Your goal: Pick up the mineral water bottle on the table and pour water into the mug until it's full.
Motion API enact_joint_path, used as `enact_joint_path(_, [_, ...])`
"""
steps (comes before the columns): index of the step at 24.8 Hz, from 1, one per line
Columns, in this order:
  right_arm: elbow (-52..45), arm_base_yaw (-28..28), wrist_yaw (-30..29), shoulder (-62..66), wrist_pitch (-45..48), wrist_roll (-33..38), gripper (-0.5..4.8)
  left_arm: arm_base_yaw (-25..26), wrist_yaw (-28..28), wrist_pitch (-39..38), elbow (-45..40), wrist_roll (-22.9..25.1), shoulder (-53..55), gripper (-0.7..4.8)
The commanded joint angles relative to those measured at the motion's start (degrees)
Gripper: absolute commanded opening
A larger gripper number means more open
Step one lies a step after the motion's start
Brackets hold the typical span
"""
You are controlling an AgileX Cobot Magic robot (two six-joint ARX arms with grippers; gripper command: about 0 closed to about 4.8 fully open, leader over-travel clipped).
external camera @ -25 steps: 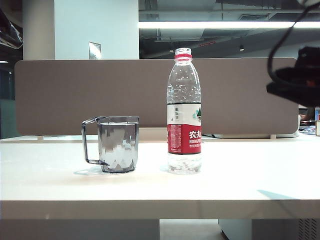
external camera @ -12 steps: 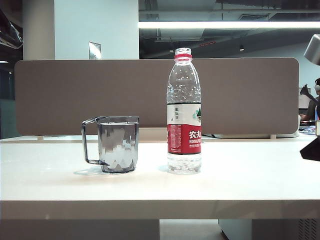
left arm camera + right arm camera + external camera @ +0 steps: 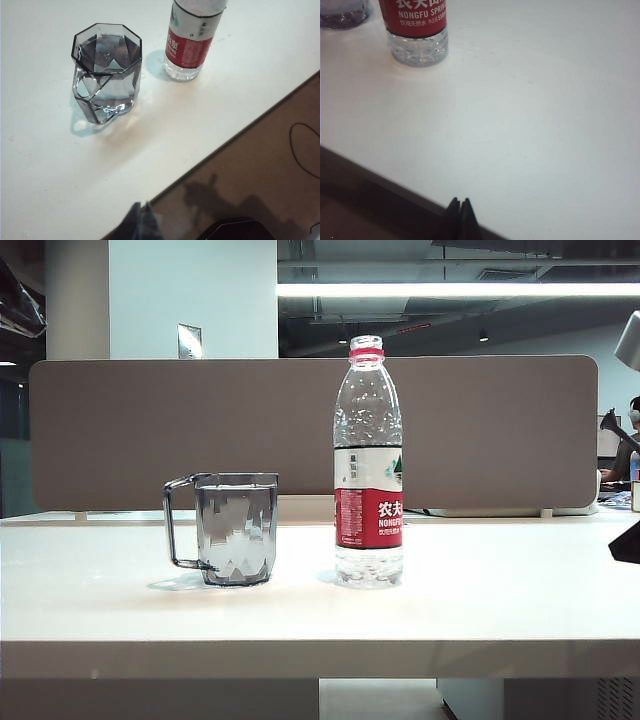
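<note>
Right pincer (image 3: pixel 459 206), black tips pressed together, and left pincer (image 3: pixel 142 215), likewise closed, hover off the smooth cream counter (image 3: pixel 530 115) edge, well apart from the clear ribbed mineral water bottle (image 3: pixel 417 30); faceted smoky mug (image 3: pixel 107 70) just beside that bottle.

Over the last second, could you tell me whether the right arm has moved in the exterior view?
Yes. It has dropped from beside the divider panel top to table level at the right edge; the right gripper is shut.
</note>
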Motion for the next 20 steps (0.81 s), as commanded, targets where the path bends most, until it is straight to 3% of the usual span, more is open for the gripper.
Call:
enact_joint_path(1, [-0.4,0.3,0.4,-2.3,-1.3,0.2,-0.05,0.0,0.3,0.6,0.2,0.0,-0.1,-0.05])
enact_joint_path(6, [-0.4,-1.1,0.1,-12.9,-5.3,0.2,-0.05,0.0,0.3,0.6,0.2,0.0,-0.1,-0.05])
enact_joint_path(12, [-0.4,-9.7,0.1,-28.6,-6.2,0.2,-0.05,0.0,0.2,0.6,0.2,0.0,0.0,-0.05])
enact_joint_path(20, [-0.4,-20.3,0.3,-33.7,-5.8,0.2,-0.05,0.0,0.3,0.6,0.2,0.0,0.0,-0.05])
